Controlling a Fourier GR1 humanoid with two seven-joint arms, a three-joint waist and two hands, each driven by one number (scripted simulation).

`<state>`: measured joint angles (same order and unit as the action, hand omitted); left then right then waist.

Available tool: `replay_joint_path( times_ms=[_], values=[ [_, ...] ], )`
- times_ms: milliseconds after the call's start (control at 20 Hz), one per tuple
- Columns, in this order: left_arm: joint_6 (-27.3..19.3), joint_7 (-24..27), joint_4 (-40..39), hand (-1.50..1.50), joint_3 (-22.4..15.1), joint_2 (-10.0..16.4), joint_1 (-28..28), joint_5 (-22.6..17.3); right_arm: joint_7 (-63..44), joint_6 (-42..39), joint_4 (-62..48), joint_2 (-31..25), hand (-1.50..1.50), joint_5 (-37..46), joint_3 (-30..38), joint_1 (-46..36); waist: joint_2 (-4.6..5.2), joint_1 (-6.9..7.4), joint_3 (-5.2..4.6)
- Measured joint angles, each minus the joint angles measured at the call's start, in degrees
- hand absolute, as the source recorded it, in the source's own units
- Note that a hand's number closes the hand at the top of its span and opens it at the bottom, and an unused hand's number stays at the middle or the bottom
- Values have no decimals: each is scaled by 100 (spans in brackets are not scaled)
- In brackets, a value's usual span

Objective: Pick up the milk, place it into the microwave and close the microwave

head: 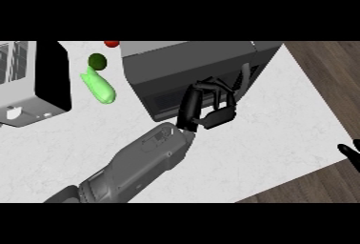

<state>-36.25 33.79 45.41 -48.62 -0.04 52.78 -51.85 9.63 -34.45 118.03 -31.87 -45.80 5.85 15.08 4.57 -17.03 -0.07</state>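
a: where was the milk?
b: nowhere in sight on the surface [246,152]. my guess was inside the microwave [183,59], behind its dark door [165,97], which looked shut or nearly so.
a: and the left robot hand [211,108]?
b: against the door front, fingers loosely bent, holding nothing. to finish well, i'd have pushed flat and square until the door seated.
a: room around it?
b: open surface to the right, up to the edge by the wood floor [330,62]. a green object [98,86] lay left of the microwave, apart from the arm. the right robot hand [349,155] barely showed at the right border; i couldn't tell its state.
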Motion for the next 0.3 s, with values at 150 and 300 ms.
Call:
replay_joint_path(
  times_ms=[150,300],
  values=[
    [-48,109,-12,150,-5,0,-1,-55,-23,-22,20,-34,-150,-62,2,6,9,-25,3],
    [-62,170,-28,150,-33,0,13,-120,-50,-30,50,-63,-150,-101,-5,-4,13,-27,4]
  ],
)
